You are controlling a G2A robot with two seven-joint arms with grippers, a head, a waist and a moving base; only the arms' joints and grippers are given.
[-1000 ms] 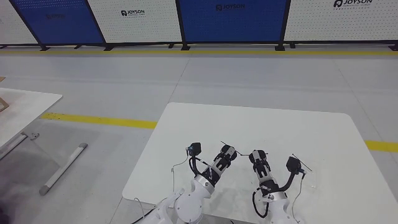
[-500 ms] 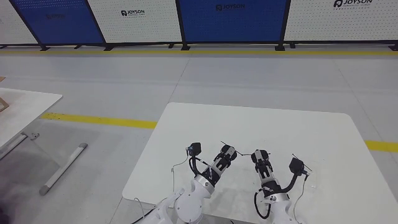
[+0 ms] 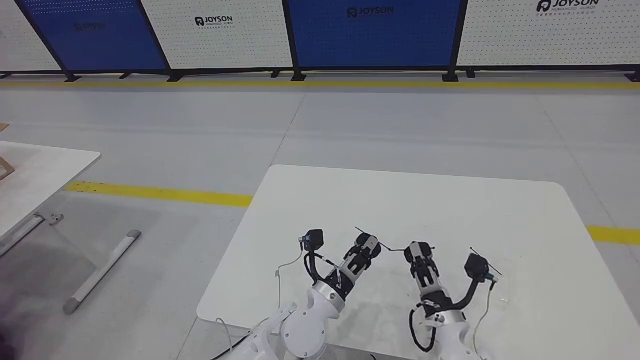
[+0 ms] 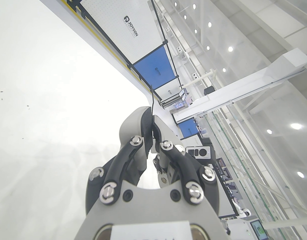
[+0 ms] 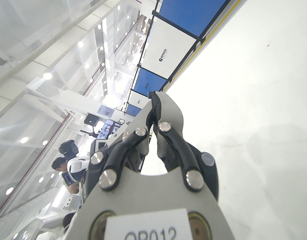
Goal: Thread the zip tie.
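Observation:
A thin black zip tie [image 4: 152, 98] stands up from between the pads of my left gripper [image 4: 152, 118], which is shut on it. In the top view the zip tie [image 3: 390, 247] runs as a fine dark line from my left gripper [image 3: 368, 243] across to my right gripper [image 3: 413, 251]. Both grippers hover side by side over the near part of the white table [image 3: 420, 200]. In its own view my right gripper [image 5: 153, 96] has its black pads pressed together, and the tie's end between them is barely visible.
The white table has its front edge just below the arms and stretches away behind the grippers. A second table [image 3: 40, 175] stands at the far left, across the grey floor with its yellow line. Blue and white panel walls [image 3: 370, 10] close the back.
My right gripper has shifted a little to the right, away from the left one. The left gripper has held still with the tie.

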